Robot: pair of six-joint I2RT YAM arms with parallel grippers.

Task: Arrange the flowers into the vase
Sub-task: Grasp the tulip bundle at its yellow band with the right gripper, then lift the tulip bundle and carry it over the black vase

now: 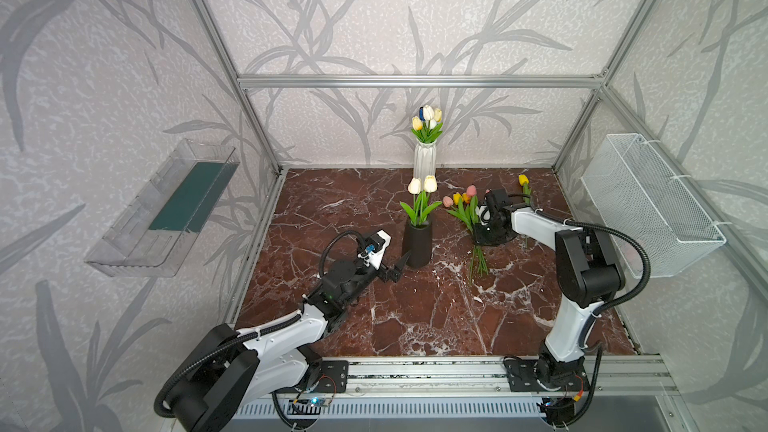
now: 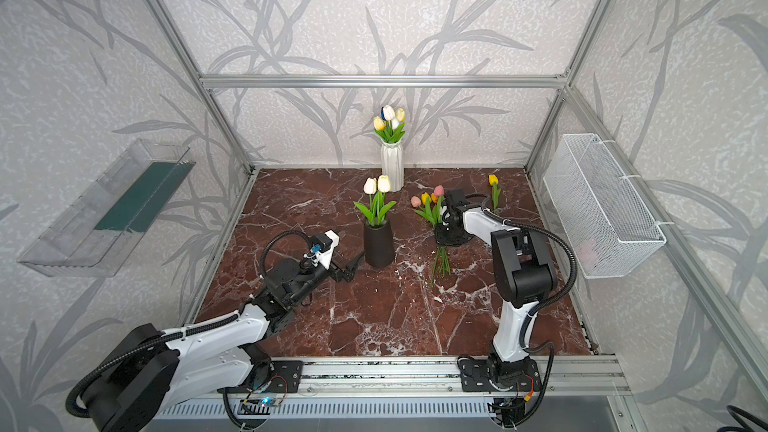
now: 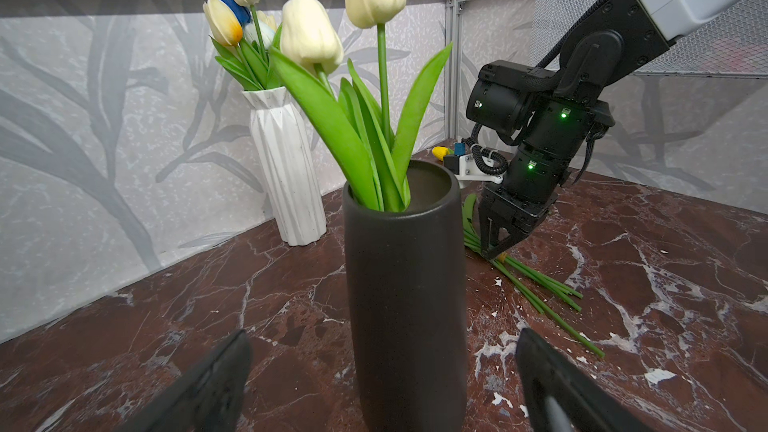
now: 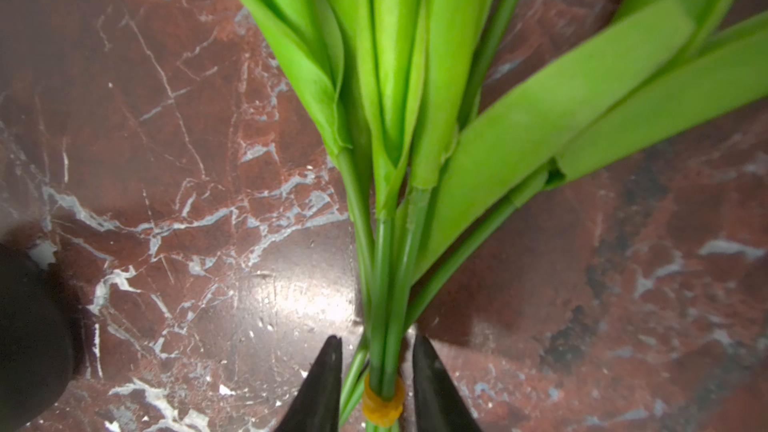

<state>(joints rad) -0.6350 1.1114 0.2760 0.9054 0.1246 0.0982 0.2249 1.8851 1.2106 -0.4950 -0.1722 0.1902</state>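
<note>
While left gripper (image 1: pixel 399 270) gapes beside black vase (image 1: pixel 417 243), right gripper (image 4: pixel 376 340), narrowly parted, straddles flowers (image 4: pixel 395 118) at banded stems.

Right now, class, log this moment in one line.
left hand: open, facing black vase | right hand: open astride tied flowers, on table

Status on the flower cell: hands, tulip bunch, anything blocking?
Left hand open at black vase. Right hand open, straddling banded tulip bunch stems on the table, not clamped. Nothing between bunch and vase.
</note>
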